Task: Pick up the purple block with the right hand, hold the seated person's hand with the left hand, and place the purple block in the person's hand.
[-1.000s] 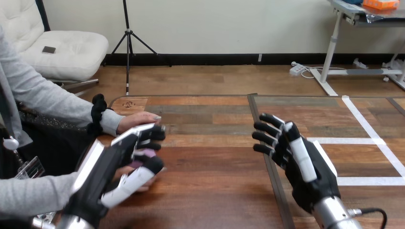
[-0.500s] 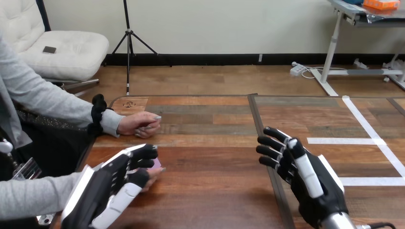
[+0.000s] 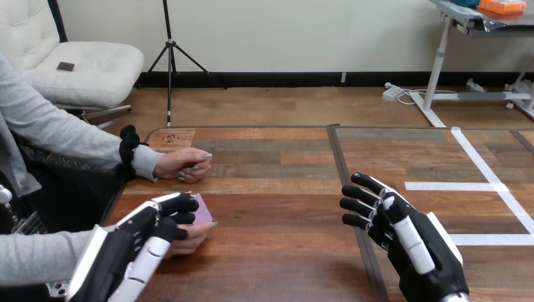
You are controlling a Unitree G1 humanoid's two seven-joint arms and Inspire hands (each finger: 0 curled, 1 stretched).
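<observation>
One purple block (image 3: pixel 203 209), and it's sitting in the person's nearer hand (image 3: pixel 194 237), right at the far end of the robot's left hand (image 3: pixel 135 242). That left hand lies over the near part of the person's hand, but honestly I can't tell if it's actually touching or gripping it. The right hand (image 3: pixel 412 248) is well off to the right of the block, fingers straight and spread, nothing in it, above the wooden table (image 3: pixel 283 251). The person's other hand (image 3: pixel 182 165) rests on the table just beyond the left hand.
</observation>
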